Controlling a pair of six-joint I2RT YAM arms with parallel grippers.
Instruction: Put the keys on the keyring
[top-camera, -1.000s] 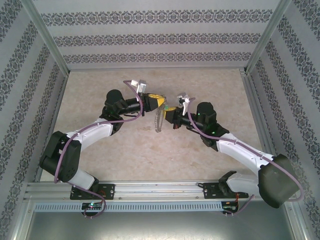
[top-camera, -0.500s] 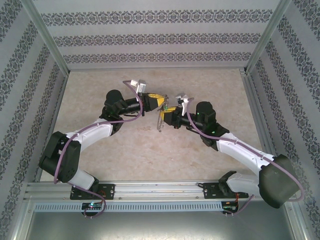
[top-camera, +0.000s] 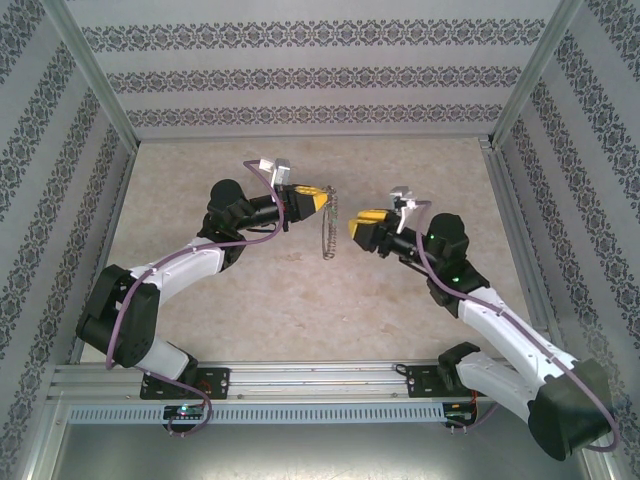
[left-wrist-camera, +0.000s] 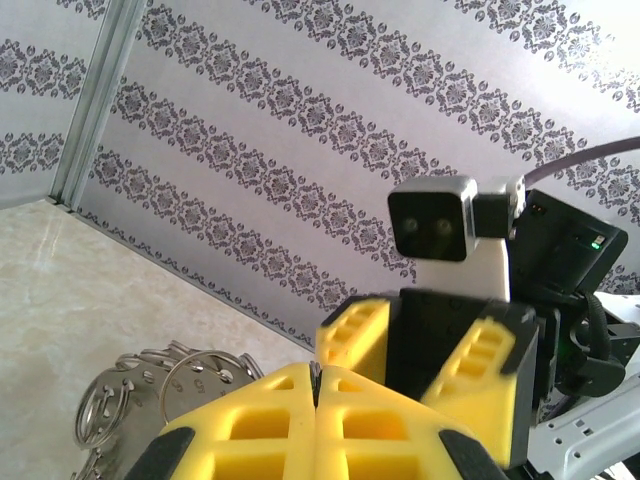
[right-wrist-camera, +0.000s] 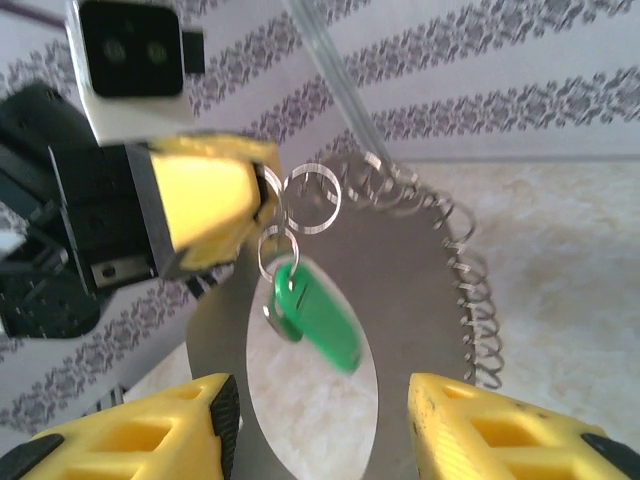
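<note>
At the near edge of the table (top-camera: 300, 320) two arms are bolted, the left arm (top-camera: 180, 265) and the right arm (top-camera: 500, 320), bending in toward each other over the middle. There are two claws, one keyring and one key. In the right wrist view, the right gripper (right-wrist-camera: 320, 410) is nearest, its two yellow fingers spread wide with nothing between them. Just beyond it hangs the key (right-wrist-camera: 318, 318), its green head tilted, dangling from a small loop (right-wrist-camera: 275, 245) inside the opening of the keyring (right-wrist-camera: 410, 290). That grey ring hangs upright off the table, with many small wire loops along its rim. The left gripper (right-wrist-camera: 215, 215) is pinched closed on the rim right beside the key's loop. In the left wrist view its fingers (left-wrist-camera: 315, 420) are pressed together. Farther back stands the patterned wall (top-camera: 320, 80). A second ago the right claw was closed and pressed up against the ring and the left fingertips. Now it has drawn off to the right and opened, while the left claw keeps its hold and the ring hangs a little higher.
</note>
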